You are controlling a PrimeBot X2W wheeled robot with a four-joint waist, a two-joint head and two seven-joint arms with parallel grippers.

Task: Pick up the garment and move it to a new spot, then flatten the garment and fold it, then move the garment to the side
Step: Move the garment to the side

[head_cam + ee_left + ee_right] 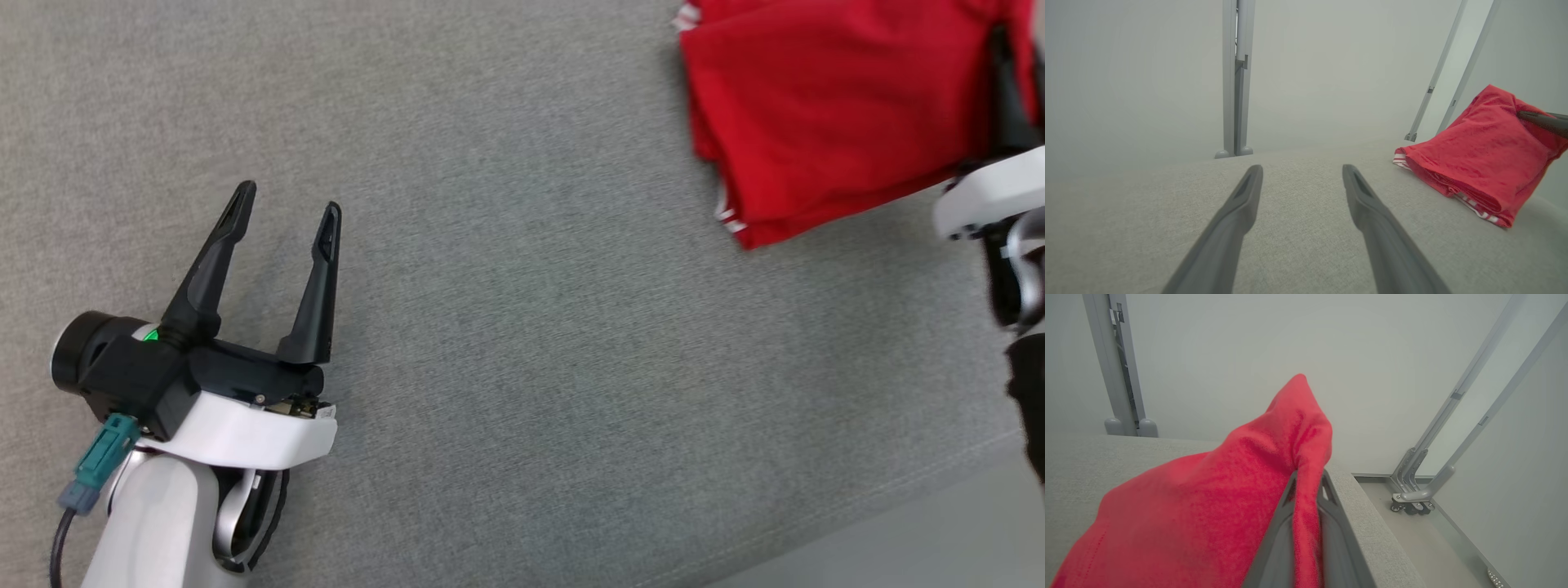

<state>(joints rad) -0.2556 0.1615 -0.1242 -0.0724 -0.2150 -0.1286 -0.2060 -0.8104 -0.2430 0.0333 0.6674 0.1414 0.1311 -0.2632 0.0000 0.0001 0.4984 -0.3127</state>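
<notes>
Right wrist view: my right gripper (1308,479) pinches a raised fold of the garment (1200,510), folded at the far right of the surface (490,327); probably soft, light, limp, best gripped through all layers; left gripper (287,200) gapes empty.

Grey fabric surface (522,327) carried a folded red garment (816,114), white-striped trim showing at its folds. The surface's edge (1378,526) ran just beside the garment.
</notes>
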